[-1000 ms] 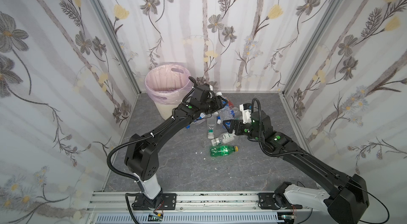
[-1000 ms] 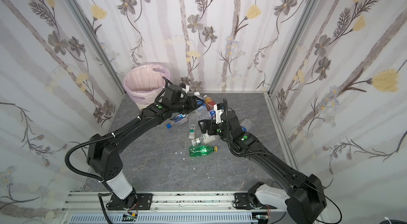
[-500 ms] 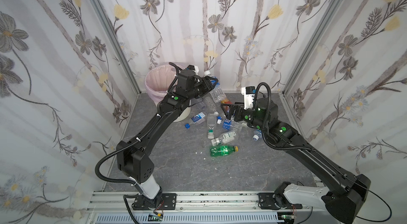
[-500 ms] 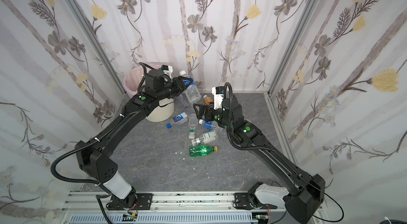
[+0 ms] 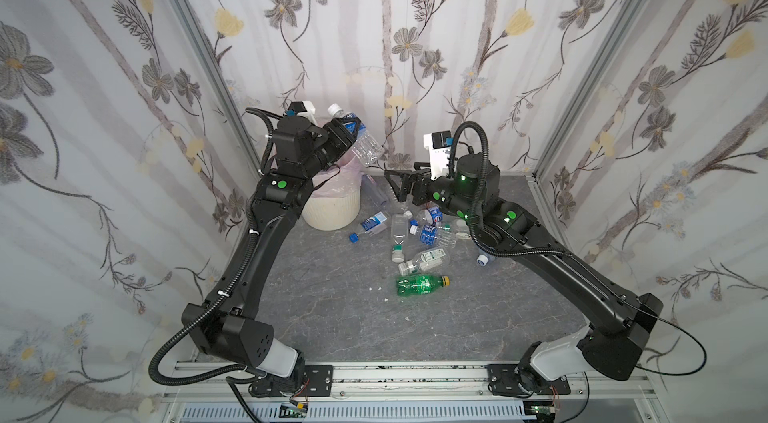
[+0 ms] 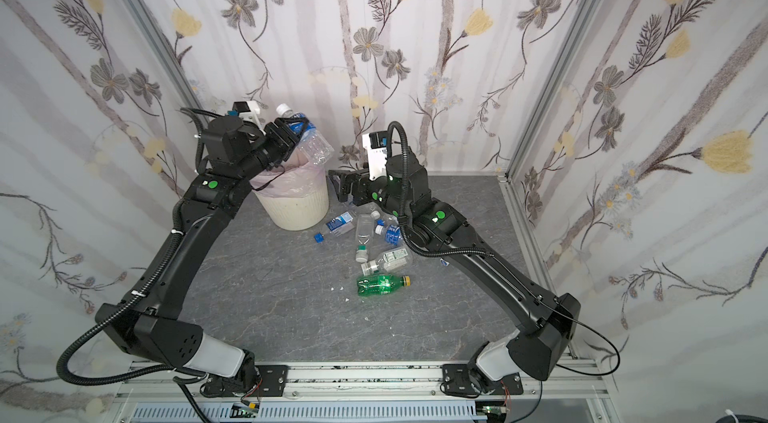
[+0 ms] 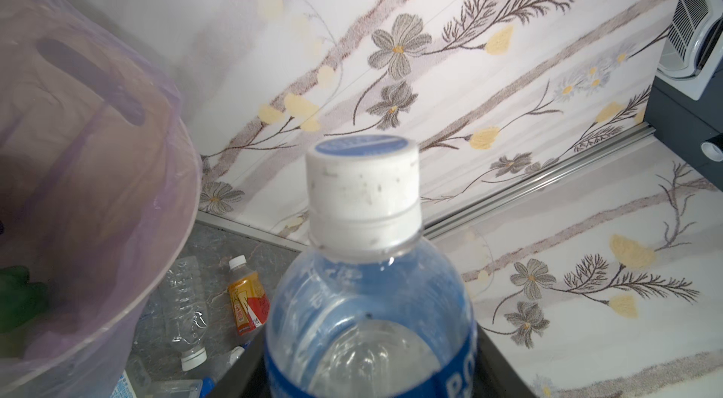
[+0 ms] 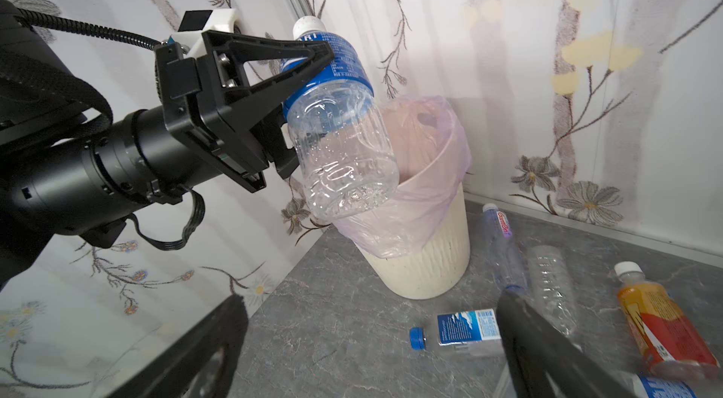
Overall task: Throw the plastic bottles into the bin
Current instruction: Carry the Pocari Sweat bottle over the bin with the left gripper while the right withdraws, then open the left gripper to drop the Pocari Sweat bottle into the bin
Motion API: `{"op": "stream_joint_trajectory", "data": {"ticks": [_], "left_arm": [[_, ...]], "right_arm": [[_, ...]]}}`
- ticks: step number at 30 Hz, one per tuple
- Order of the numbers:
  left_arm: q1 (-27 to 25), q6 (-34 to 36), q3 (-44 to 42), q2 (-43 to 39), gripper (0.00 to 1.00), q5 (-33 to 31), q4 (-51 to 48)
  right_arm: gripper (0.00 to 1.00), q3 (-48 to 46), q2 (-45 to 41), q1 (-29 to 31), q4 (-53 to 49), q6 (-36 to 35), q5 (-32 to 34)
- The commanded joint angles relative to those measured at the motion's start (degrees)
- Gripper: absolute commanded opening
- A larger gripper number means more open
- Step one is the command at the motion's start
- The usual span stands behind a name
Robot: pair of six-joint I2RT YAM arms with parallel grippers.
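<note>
Hanging at the bin rim, a blue-labelled bottle is clamped by the left gripper. Right gripper is splayed, empty. Many floor bottles are left.

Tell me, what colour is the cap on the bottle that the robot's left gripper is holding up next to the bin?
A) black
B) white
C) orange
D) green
B: the held bottle, pinched in the left gripper, has a white cap, which fills the middle of the left wrist view.
</note>
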Motion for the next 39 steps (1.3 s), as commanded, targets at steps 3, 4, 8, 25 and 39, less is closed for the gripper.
{"op": "stream_joint_trajectory", "data": {"ticks": [3, 4, 8, 25, 39], "left_arm": [[3.8, -0.99, -0.13, -2.53, 0.59, 0.97, 1.69], [4.6, -0.95, 0.06, -2.89, 0.59, 0.88, 1.72], [7.88, -0.5, 3.45, -3.71, 0.59, 1.94, 1.78], [15.03, -2.31, 11.75, 10.71, 0.85, 1.97, 2.22], [12.77, -0.35, 4.31, 4.57, 1.0, 5.57, 2.09]], "right_arm": [[1.0, 7.38, 5.17, 2.71, -2.39, -2.6, 1.22], [1.0, 9.04, 6.18, 3.02, -2.87, -2.85, 1.28], [1.0, 14.16, 9.05, 4.18, -4.41, -3.52, 1.6], [1.0, 14.65, 10.95, 4.53, -6.39, -3.09, 2.34], [1.0, 1.64, 4.94, 4.41, -3.21, -1.13, 4.07]]}}
